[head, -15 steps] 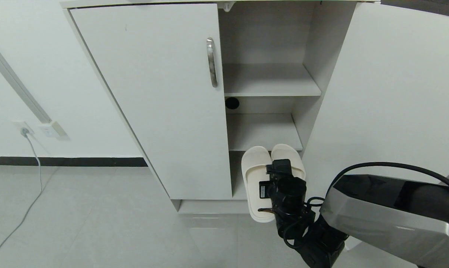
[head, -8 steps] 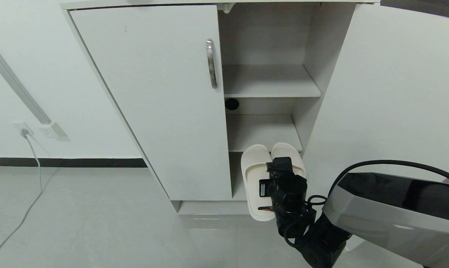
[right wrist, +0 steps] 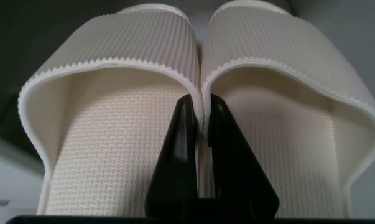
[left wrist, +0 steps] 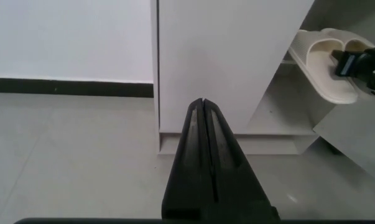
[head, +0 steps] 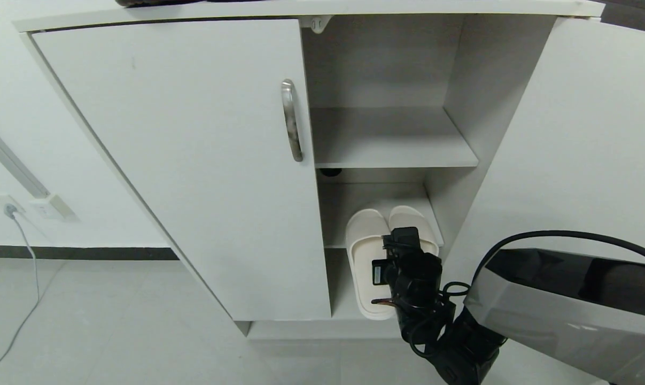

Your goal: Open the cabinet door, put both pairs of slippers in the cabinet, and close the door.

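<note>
Slippers of cream ribbed foam (head: pixel 365 267), clamped in the right gripper (head: pixel 404 235) jaws, have neared the white cabinet (head: pixel 167 133), ready for shelving; left gripper (left wrist: pixel 203 109) jaws closed, empty.

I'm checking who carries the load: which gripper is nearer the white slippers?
Right. The right gripper is clamped on the touching inner edges of the white slippers; the left gripper is apart from them, low before the closed door.

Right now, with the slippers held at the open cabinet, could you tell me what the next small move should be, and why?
Probably ease the right gripper forward a little: it pinches the white slippers together, their toes reach the middle shelf but their heels hang outside the cabinet.
</note>
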Controlling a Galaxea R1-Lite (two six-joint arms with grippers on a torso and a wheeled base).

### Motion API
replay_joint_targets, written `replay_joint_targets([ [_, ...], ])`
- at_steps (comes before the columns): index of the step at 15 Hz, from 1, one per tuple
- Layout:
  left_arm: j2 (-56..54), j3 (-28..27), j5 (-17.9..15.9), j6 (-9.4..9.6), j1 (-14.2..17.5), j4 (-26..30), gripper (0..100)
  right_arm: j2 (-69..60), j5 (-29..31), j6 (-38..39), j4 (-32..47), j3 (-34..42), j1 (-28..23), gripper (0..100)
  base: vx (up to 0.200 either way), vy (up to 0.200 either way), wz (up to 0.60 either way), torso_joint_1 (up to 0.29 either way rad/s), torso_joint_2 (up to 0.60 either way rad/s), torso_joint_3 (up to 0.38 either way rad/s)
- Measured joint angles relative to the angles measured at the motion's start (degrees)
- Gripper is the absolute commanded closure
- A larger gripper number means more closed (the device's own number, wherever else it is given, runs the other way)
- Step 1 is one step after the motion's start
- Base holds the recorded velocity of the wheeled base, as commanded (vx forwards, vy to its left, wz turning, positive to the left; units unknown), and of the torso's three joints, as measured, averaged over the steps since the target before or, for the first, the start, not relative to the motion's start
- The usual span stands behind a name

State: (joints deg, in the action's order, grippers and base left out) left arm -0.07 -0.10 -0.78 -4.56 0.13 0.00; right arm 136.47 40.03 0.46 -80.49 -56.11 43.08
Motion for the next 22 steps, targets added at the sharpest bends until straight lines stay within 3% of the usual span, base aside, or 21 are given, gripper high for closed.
replay_joint_targets([
  [6,0.0,0.0,0.16,-0.23,0.0,-0.05,100,0.24,-1.61,-0.09,3.39,-3.23,-0.23,100,0.033,0.0,0.0,0.0,0.0,0.001],
  [13,0.0,0.0,1.16,-0.34,0.0,-0.07,100,3.68,-5.22,1.91,16.51,-19.16,-3.72,100,0.0,0.0,0.0,0.0,0.0,0.0],
  [22,0.0,0.0,1.21,-0.34,0.05,-0.07,100,10.41,-5.5,2.1,28.73,-38.81,-7.67,100,0.0,0.0,0.0,0.0,0.0,0.0],
])
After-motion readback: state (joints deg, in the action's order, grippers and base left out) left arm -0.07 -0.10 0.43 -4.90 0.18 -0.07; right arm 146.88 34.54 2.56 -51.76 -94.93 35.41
